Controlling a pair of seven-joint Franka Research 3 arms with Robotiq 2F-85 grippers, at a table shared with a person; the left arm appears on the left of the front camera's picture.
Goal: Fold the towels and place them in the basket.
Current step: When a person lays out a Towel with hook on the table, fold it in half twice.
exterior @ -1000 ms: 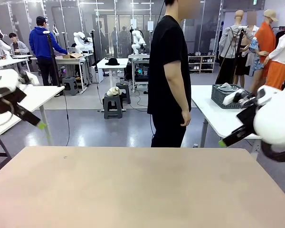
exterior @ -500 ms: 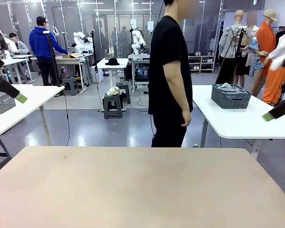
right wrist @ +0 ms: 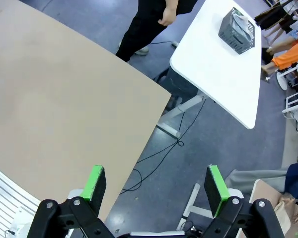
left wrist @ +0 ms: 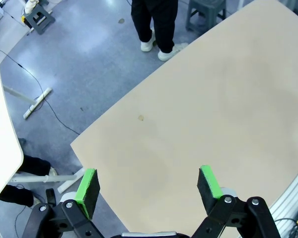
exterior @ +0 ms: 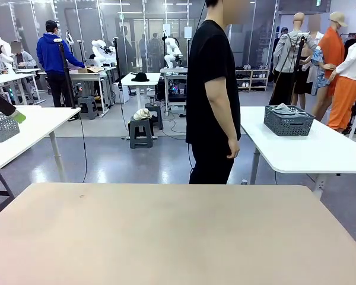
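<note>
Both claws released, high over the tan rectangular wooden table (exterior: 166,237).
The left gripper (left wrist: 148,181) and right gripper (right wrist: 156,186) gape wide, grasping nothing. The dark grey lattice plastic basket (exterior: 288,122) sits on the white side table (exterior: 308,151), with crumpled greyish terry towels (exterior: 283,109) inside, near the standing person in black (exterior: 210,95).

Front view looks across the table (exterior: 166,237); wrist views overlook it.

One dark basket (exterior: 288,124) with towels (exterior: 282,109) too bunched to count, one pale basket (exterior: 0,127), one brown counter (exterior: 166,237), one person (exterior: 212,95) close by.
</note>
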